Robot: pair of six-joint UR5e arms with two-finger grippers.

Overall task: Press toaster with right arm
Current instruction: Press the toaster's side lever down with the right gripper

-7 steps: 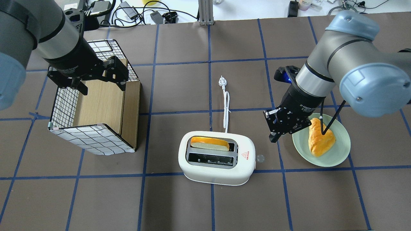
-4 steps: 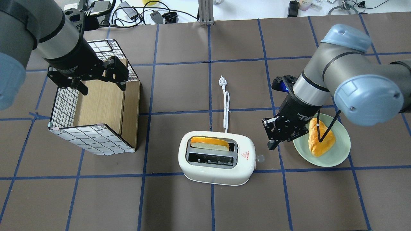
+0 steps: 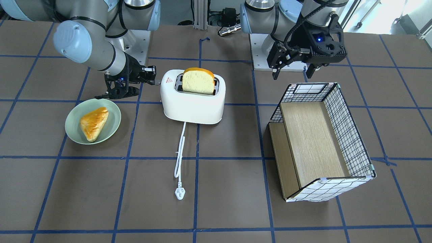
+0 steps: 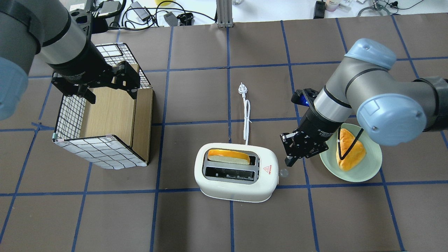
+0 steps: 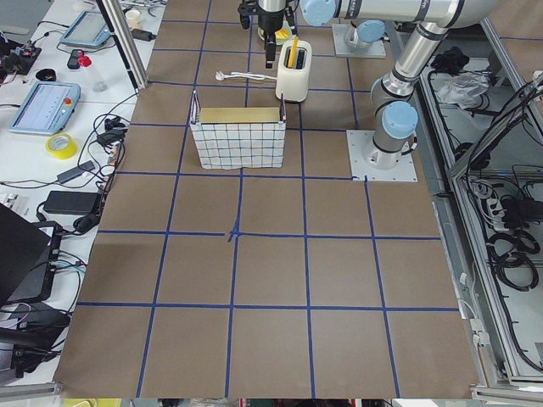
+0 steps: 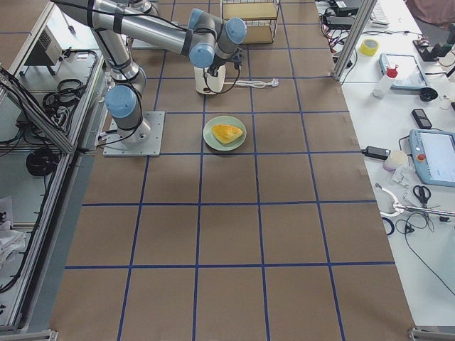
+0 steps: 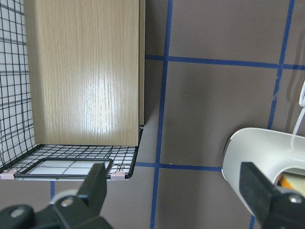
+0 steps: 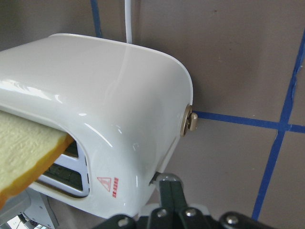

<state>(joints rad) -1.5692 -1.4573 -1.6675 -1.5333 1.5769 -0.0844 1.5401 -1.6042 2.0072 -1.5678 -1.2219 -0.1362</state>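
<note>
The white toaster (image 4: 236, 173) stands at the table's middle, with a bread slice (image 4: 228, 156) upright in its far slot. It also shows in the front view (image 3: 192, 98) and fills the right wrist view (image 8: 109, 109). My right gripper (image 4: 289, 161) is shut and empty. It hangs tilted just beside the toaster's right end, close above the small clear lever knob (image 4: 283, 172); I cannot tell whether they touch. In the front view the right gripper (image 3: 152, 80) points at the toaster's end. My left gripper (image 4: 111, 93) is open and empty above the grid-patterned box (image 4: 105, 119).
A green plate (image 4: 364, 176) with a golden pastry (image 4: 350, 150) lies right of the right gripper, under that arm's wrist. The toaster's white cord (image 4: 246, 115) and plug (image 4: 242, 89) trail away behind it. Clutter lies beyond the table's far edge.
My right gripper has mainly moved down a little, beside the toaster's right end. The left arm, toaster and bread have not moved.
</note>
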